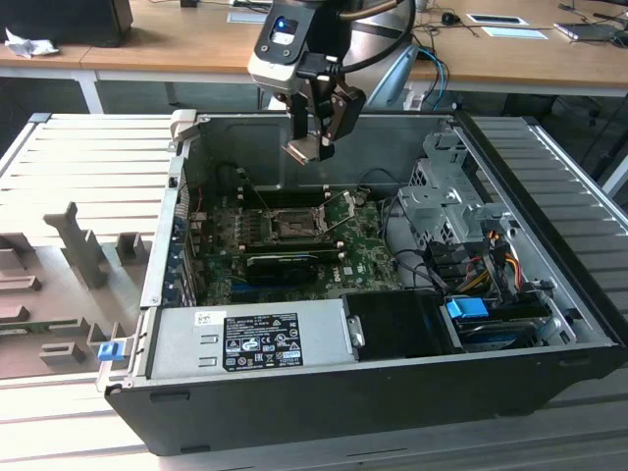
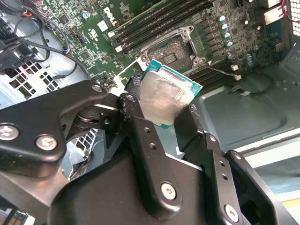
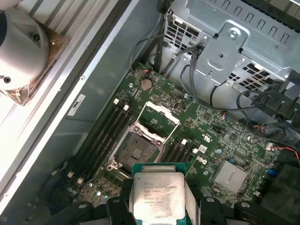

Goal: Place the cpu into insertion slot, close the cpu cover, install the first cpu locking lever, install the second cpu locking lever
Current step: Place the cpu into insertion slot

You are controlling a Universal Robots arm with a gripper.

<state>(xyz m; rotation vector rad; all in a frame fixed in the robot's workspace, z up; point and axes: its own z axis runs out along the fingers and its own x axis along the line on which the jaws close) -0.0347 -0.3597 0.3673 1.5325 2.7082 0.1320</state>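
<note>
Two black fingers (image 2: pixel 140 136) of the one gripper (image 1: pixel 316 147) are closed on opposite edges of the single cpu (image 1: pixel 304 149). It sits between the jaws with its silver-grey face (image 2: pixel 166 96) showing in both wrist views, green rim visible round it (image 3: pixel 158 197), and it is held tilted rather than level. The gripper hangs at the upper centre of the exterior view, pointing down from the one arm, whose wrist housing (image 1: pixel 285 44) enters from the top edge. The chip is in the air above the open computer case (image 1: pixel 392 392) and touches nothing but the fingers. Below it in that view lies the one insertion slot (image 1: pixel 291 224) — a square black socket set into the green motherboard (image 1: pixel 368 260), its dark pin field bare (image 3: pixel 138 152) and well apart from the chip. The one cpu cover (image 3: pixel 163 111) stands swung up and open at the right-hand edge of the socket. Outward from there, a bank of long black memory slots (image 1: pixel 285 263) lies just below the socket in the exterior view. One silver power supply (image 1: pixel 255 339) runs along the lower centre, and one metal drive cage (image 1: pixel 446 201) stands toward the exterior view's right.
</note>
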